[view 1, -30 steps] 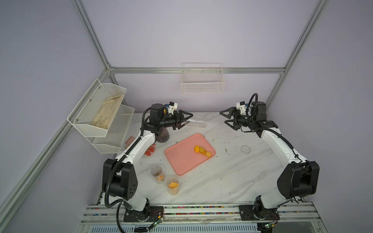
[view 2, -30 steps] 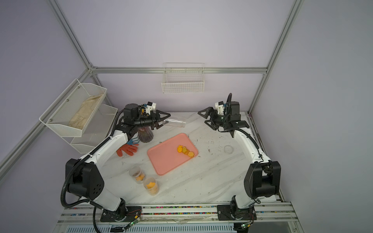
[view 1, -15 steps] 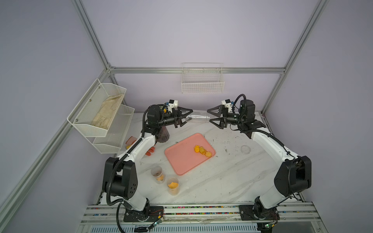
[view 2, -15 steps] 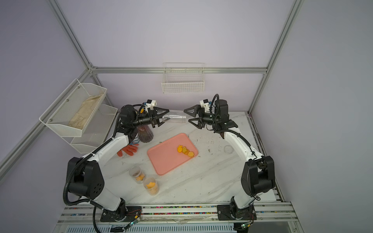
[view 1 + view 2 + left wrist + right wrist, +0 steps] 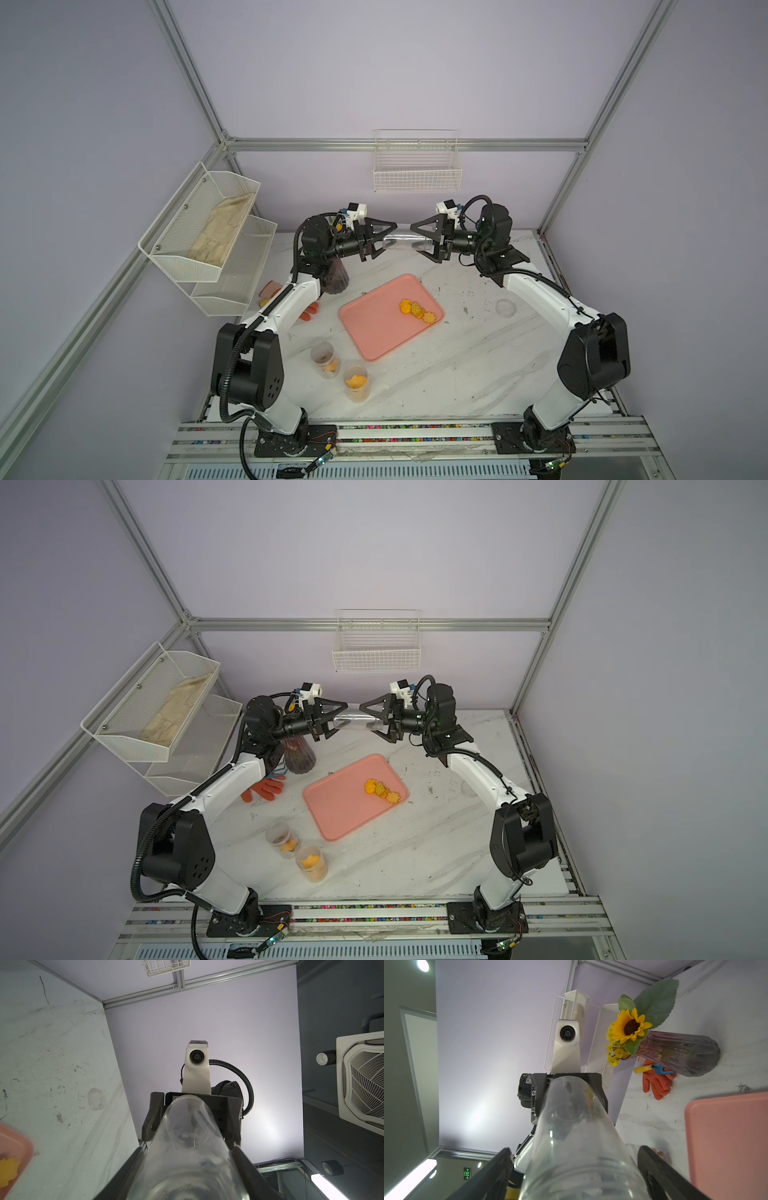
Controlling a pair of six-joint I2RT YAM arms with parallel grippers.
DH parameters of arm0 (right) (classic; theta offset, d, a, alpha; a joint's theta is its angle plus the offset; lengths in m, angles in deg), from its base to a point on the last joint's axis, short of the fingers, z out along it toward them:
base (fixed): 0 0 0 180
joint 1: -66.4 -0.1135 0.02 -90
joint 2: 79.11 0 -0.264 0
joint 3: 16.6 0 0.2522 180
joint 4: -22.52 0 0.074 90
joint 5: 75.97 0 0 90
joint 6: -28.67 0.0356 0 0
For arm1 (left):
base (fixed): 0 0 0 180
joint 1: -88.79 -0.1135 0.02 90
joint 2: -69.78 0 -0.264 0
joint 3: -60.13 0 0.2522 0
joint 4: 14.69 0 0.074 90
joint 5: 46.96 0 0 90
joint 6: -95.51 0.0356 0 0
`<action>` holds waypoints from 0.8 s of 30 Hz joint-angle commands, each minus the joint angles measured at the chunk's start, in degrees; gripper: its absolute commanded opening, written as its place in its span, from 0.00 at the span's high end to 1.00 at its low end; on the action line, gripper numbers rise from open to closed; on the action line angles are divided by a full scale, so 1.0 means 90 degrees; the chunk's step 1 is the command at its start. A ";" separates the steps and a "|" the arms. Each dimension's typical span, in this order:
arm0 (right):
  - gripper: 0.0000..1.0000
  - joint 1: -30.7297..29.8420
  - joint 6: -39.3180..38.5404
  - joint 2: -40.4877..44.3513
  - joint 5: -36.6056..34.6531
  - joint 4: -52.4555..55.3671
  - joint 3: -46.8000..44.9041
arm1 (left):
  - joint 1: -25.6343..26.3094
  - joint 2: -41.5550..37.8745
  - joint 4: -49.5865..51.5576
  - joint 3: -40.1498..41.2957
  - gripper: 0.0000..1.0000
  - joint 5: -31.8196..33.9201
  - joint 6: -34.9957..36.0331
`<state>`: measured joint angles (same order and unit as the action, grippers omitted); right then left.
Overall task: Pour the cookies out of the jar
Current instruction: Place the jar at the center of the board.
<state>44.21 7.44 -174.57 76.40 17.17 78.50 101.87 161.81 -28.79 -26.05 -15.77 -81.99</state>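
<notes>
Left gripper (image 5: pixel 386 241): fingers (image 5: pixel 128 1164) pressed tight on both sides of the clear jar (image 5: pixel 405 242), which is held level in the air above the back of the table (image 5: pixel 457 374). Right gripper (image 5: pixel 423 243): fingers (image 5: pixel 496 1169) spread wide to either side of the jar's opposite end, a gap showing on each side, gripping nothing. Jar contents: hard to read through glare. An orange streak shows through its wall in the right wrist view, inside or behind cannot be told, and which end is the mouth is unclear. Cookies (image 5: pixel 417 309): small orange cluster on the pink tray (image 5: pixel 378 332), close to its far right corner, count uncertain. Two clear cups (image 5: pixel 326 359) near the front left hold orange pieces. Vase (image 5: pixel 681 1055) with sunflower (image 5: pixel 631 1026): largely hidden by the left arm in both top views. Orange glove (image 5: pixel 656 1084): partly covered. Clear lid (image 5: pixel 506 308): faint, right of the tray. Bare marble lies open to the tray's right and front.
</notes>
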 commanded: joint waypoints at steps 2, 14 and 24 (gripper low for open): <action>0.10 0.0011 0.0609 -0.0103 0.0281 -0.0806 0.0120 | -0.0039 0.0009 -0.0394 0.0196 0.42 -0.0153 -0.0070; 0.25 0.0010 0.0872 -0.0174 0.0502 -0.0894 0.0084 | -0.0047 0.0193 -0.0391 0.0052 0.42 -0.0230 -0.0062; 0.33 0.0015 0.0903 -0.0281 0.0381 -0.0938 0.0033 | -0.0101 0.0224 -0.0393 0.0097 0.38 -0.0263 -0.0071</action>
<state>44.42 14.06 -177.46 79.41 12.91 78.52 101.50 163.73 -31.48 -26.05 -17.50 -82.58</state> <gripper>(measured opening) 0.675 0.624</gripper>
